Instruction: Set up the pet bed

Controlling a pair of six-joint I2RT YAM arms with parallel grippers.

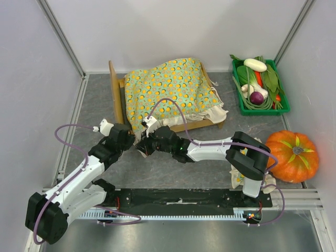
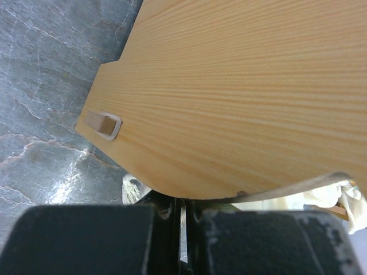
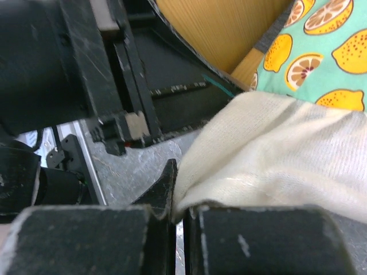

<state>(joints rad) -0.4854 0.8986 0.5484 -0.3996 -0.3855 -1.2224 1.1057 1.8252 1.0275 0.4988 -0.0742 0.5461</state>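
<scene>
Standing at the far middle of the grey table [image 1: 157, 170]: pet bed [image 1: 115, 94], light wood, its tall headboard on the left side and turned edge-on to the overhead camera

Covering it: blanket [image 1: 168, 86], green with an orange citrus print, draped over the whole frame, with a cream ruffle [image 1: 212, 113] spilling over the near right corner

Left gripper [image 1: 134, 135]: at the bed's near left corner. Its wrist view is filled by the headboard's outer face [image 2: 246, 97], where one wooden peg end [image 2: 103, 123] shows. The jaws [image 2: 182, 209] are closed to a thin slit just below the panel's curved edge; whether they pinch anything cannot be told

Right gripper [image 1: 142, 148]: reaching leftward to the same corner, close beside the left one. Its jaws [image 3: 179, 212] are narrow, with a fold of the cream ruffle [image 3: 275, 149] running down into the slit. The printed blanket [image 3: 321, 34] lies above and to the right

Green crate [image 1: 239, 107]: far right, holding toy vegetables

Pumpkin [image 1: 291, 157]: orange, near right, beside the right arm's elbow

Cloth piece [image 1: 238, 178]: cream with yellow, mostly hidden behind the right arm's base
</scene>
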